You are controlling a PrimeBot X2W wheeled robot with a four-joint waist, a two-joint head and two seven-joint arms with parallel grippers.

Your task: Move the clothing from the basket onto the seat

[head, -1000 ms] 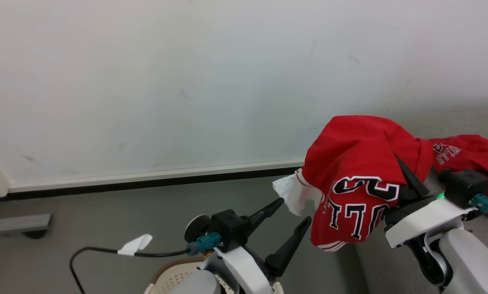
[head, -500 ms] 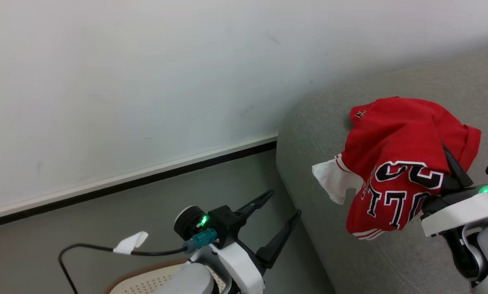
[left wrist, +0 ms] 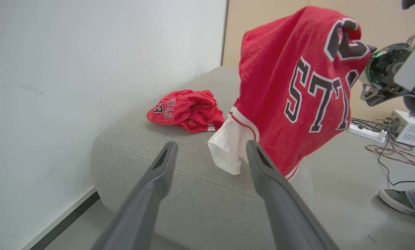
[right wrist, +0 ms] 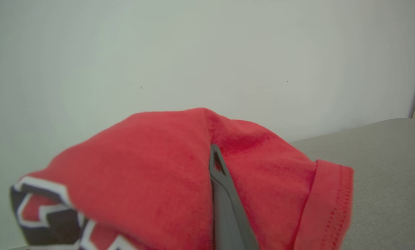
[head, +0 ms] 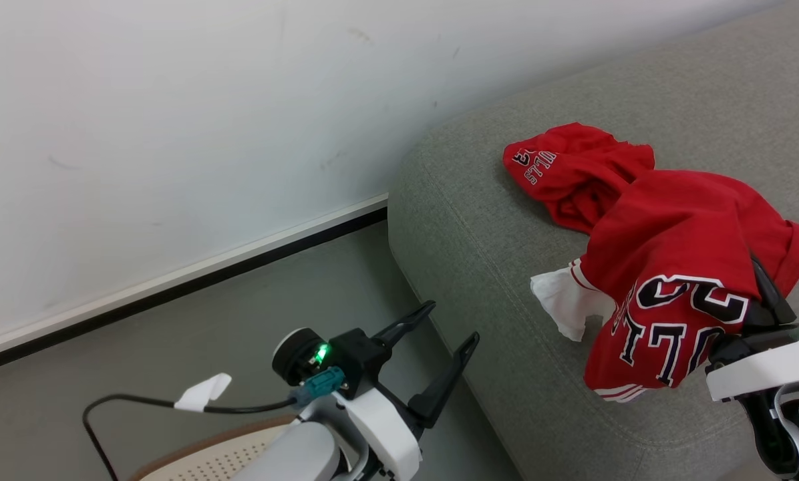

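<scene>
Hanging over the clenched right claw [head: 765, 297], the red jersey [head: 673, 267] is gripped in its folds and drapes down the claw's left side, above the grey seat [head: 480, 220]. Its striped hem falls close to the seat's rounded front edge; whether it touches the fabric I cannot tell. A white piece [head: 563, 304] dangles from the jersey, further left of that claw. Beyond the claw, a second red garment [head: 573, 167] lies crumpled on the seat, with bare upholstery all round it and out to the seamed corner.

The left claw [head: 451, 322] is released, its fingers spread wide and holding nothing, just off the seat's corner over open grey floor [head: 239, 321]. Behind and below that claw, the basket [head: 226, 454] shows its brown rim and perforated wall. A black cable [head: 132, 404] with a white tag [head: 202, 393] runs off to its left. The white wall [head: 172, 133] and dark baseboard [head: 206, 267] close the room ahead.

Large black, white-edged letters on the jersey read "ULLS", upside down in the head view, with a folded number beside them. The lying garment reads "ULLS" over "3".
</scene>
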